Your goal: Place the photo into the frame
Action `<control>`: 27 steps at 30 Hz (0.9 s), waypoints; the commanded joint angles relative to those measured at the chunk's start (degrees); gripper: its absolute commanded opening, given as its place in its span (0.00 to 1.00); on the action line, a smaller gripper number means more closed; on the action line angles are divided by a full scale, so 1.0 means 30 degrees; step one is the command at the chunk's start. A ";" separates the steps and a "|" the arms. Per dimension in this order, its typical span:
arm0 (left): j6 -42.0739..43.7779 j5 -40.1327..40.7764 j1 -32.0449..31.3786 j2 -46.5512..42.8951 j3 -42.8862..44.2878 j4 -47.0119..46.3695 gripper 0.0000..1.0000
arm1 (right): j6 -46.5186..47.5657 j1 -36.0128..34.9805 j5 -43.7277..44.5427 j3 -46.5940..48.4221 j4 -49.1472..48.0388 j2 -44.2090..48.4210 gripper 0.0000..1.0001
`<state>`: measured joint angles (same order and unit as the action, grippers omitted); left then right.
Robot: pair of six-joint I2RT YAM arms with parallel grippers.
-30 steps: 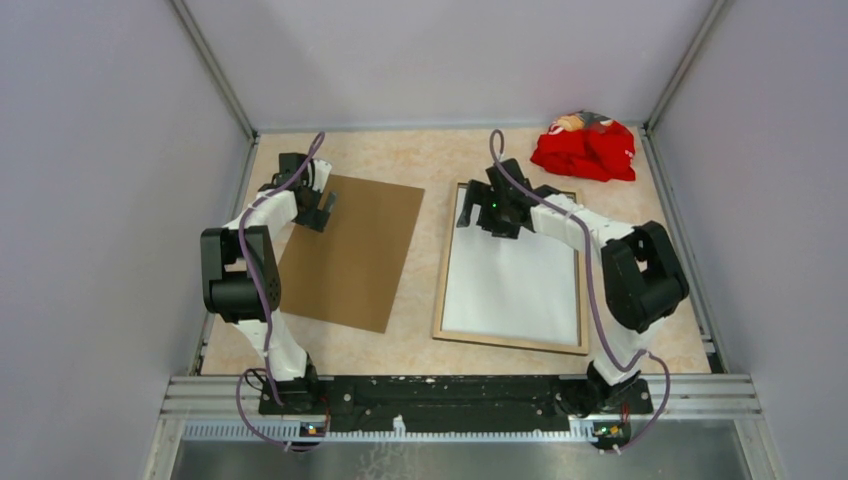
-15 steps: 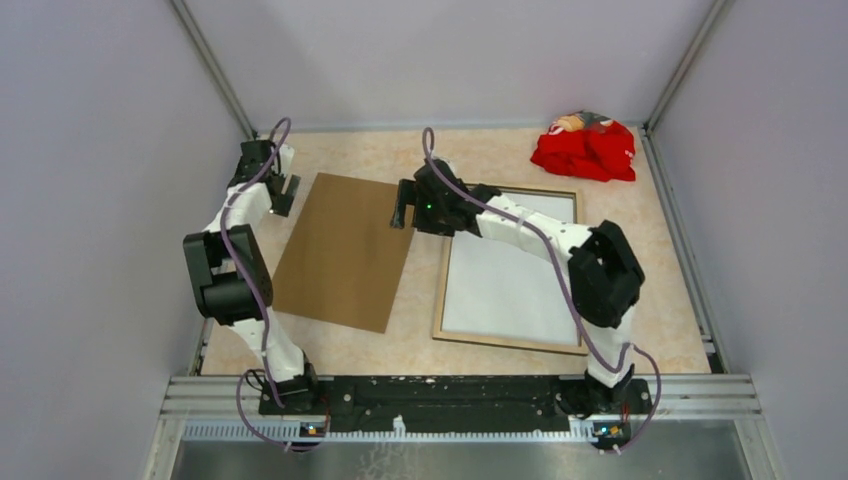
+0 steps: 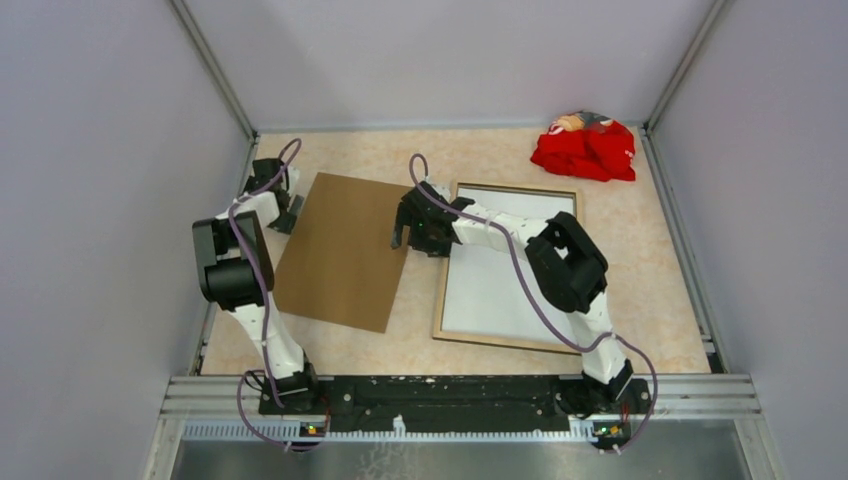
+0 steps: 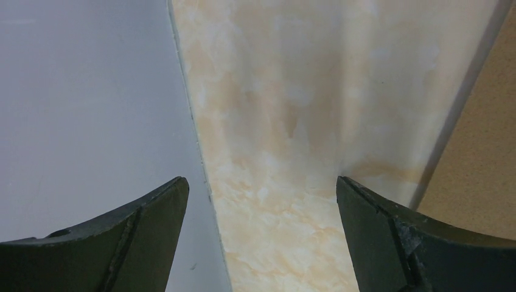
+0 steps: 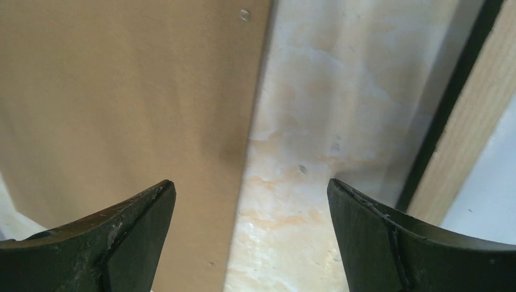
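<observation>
The photo lay white side up, its printed face hidden. The right arm crossed over its far part and hid a stretch of the left edge of the frame. In both wrist views the brown board ran off the picture's edge. The red bundle was too small to identify.

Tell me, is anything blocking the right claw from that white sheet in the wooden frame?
Nothing visible does. The open right gripper hovers over the bare table strip between the brown board and the frame. The photo lies white side up inside it, with nothing resting on top.
</observation>
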<state>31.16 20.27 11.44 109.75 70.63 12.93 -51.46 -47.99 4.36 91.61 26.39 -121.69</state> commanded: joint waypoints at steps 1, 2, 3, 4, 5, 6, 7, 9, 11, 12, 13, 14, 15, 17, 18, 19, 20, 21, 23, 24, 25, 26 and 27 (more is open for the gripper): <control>-0.1172 -0.2325 -0.0115 0.0819 0.0147 0.1751 0.99 | -0.0854 -0.0198 -0.0166 0.1018 -0.0639 -0.0851 0.95; -0.1269 -0.2735 -0.0195 0.0892 0.0112 0.2139 0.99 | -0.0972 -0.0198 -0.0161 0.1092 -0.0636 -0.1052 0.95; -0.1299 -0.3102 -0.0293 0.0960 0.0079 0.2363 0.99 | -0.1082 -0.0205 -0.0149 0.1189 -0.0625 -0.1234 0.95; -0.1318 -0.3532 -0.0393 0.1020 0.0009 0.2644 0.99 | -0.1253 -0.0191 -0.0185 0.1271 -0.0624 -0.1418 0.95; -0.1349 -0.3926 -0.0486 0.1086 0.0037 0.2939 0.99 | -0.1440 -0.0204 -0.0255 0.1318 -0.0682 -0.1559 0.95; -0.1361 -0.4382 -0.0564 0.1116 0.0055 0.3280 0.99 | -0.1620 -0.0205 -0.0421 0.1313 -0.0858 -0.1704 0.95; -0.1347 -0.4728 -0.0654 0.1173 0.0068 0.3572 0.99 | -0.1885 -0.0206 -0.0592 0.1261 -0.1056 -0.1807 0.95; -0.1298 -0.5108 -0.0963 0.1179 -0.0050 0.3898 0.98 | -0.2467 -0.0233 -0.0885 0.1262 -0.1268 -0.2114 0.95; -0.1125 -0.5068 -0.1376 0.1190 -0.0301 0.3937 0.97 | -0.3057 -0.0227 -0.1234 0.1425 -0.1443 -0.2449 0.95; -0.1036 -0.5081 -0.1550 0.1206 -0.0420 0.3998 0.97 | -0.3276 -0.0234 -0.1357 0.1528 -0.1554 -0.2574 0.95; -0.0988 -0.5149 -0.1711 0.1208 -0.0526 0.4057 0.97 | -0.3483 -0.0220 -0.1390 0.1628 -0.1608 -0.2717 0.95; -0.0946 -0.5242 -0.1819 0.1208 -0.0631 0.4115 0.97 | -0.3674 -0.0255 -0.1398 0.1740 -0.1669 -0.2798 0.95; -0.0896 -0.5323 -0.1909 0.1230 -0.0721 0.4170 0.96 | -0.3833 -0.0263 -0.1395 0.1834 -0.1714 -0.2892 0.95; -0.0871 -0.5696 -0.1987 0.1259 -0.0779 0.4330 0.95 | -0.4100 -0.0242 -0.1395 0.1942 -0.1897 -0.2939 0.95; -0.0861 -0.5874 -0.1971 0.1291 -0.0765 0.4443 0.95 | -0.4205 -0.0241 -0.1842 0.2039 -0.1933 -0.2968 0.95; -0.0824 -0.5991 -0.2031 0.1299 -0.0778 0.4530 0.95 | -0.4291 -0.0239 -0.2018 0.2088 -0.2047 -0.2972 0.95; -0.0757 -0.6083 -0.2068 0.1267 -0.0842 0.4559 0.95 | -0.4365 -0.0213 -0.2154 0.2145 -0.2175 -0.2932 0.95; -0.0664 -0.6109 -0.2105 0.1245 -0.0916 0.4566 0.94 | -0.4440 -0.0232 -0.2372 0.2119 -0.2378 -0.2791 0.95; -0.0605 -0.6180 -0.2161 0.1195 -0.1022 0.4535 0.94 | -0.4574 -0.0220 -0.3081 0.1735 -0.3919 -0.2257 0.95; -0.0579 -0.6213 -0.2187 0.1181 -0.1103 0.4523 0.94 | -0.4686 -0.0207 -0.3550 0.1475 -0.4712 -0.1887 0.94; -0.0539 -0.6228 -0.2223 0.1186 -0.1166 0.4481 0.94 | -0.4725 -0.0162 -0.4081 0.1267 -0.5771 -0.1551 0.94; -0.0542 -0.6244 -0.2245 0.1180 -0.1176 0.4487 0.94 | -0.4693 -0.0149 -0.4917 0.1050 -0.6984 -0.1202 0.93; -0.0542 -0.6481 -0.2256 0.1150 -0.1152 0.4572 0.94 | -0.4521 -0.0085 -0.5940 0.0931 -0.8292 -0.0935 0.93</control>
<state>31.46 11.35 7.35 109.75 71.55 16.12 -62.63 -47.16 -0.95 96.07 20.08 -126.28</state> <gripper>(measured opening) 0.935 0.937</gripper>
